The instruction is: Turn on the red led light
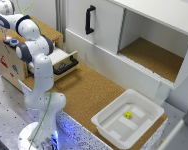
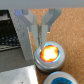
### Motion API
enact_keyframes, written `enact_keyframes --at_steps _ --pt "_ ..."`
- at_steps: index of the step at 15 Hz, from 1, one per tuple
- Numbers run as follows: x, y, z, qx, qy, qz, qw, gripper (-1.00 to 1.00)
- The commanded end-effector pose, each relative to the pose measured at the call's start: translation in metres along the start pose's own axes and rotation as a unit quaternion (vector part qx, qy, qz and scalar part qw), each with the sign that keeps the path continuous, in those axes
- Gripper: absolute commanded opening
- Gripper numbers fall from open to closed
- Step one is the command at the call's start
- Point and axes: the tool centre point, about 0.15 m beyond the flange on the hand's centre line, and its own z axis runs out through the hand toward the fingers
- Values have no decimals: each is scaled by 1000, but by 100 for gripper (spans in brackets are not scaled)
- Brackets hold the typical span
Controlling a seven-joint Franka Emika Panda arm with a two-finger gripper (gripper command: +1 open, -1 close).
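Observation:
The red led light (image 2: 50, 53) is a round grey-rimmed button glowing bright orange in the wrist view. It sits on top of the wooden box (image 1: 8, 62) at the exterior view's left, where it shows as a small pale orange glow (image 1: 8, 38). My gripper (image 2: 43, 42) is straight above it, with the fingers (image 2: 37, 31) drawn close together and the tips at the button's edge. It holds nothing. In the exterior view the gripper (image 1: 5, 34) is mostly hidden by the arm.
A similar round button with a blue centre (image 2: 61, 79) sits right beside the lit one. An open drawer (image 1: 64, 62) sticks out by the arm. A white tray (image 1: 144, 125) holds a small yellow cube (image 1: 128, 114). A white cabinet with a black handle (image 1: 90, 20) stands behind.

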Motion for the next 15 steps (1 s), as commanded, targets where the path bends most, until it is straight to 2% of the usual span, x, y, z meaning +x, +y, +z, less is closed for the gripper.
enact_keyframes --at_steps 1,4,8,11,15 --pt "9 25 -41 17 -37 12 999 100" --pt "14 61 -18 6 -66 17 998 100" --pt "-3 107 1 -19 -57 -9 998 100" --pt "-18 147 5 -21 -56 -18 998 100" --pt "-31 179 17 0 -61 -37 997 100"
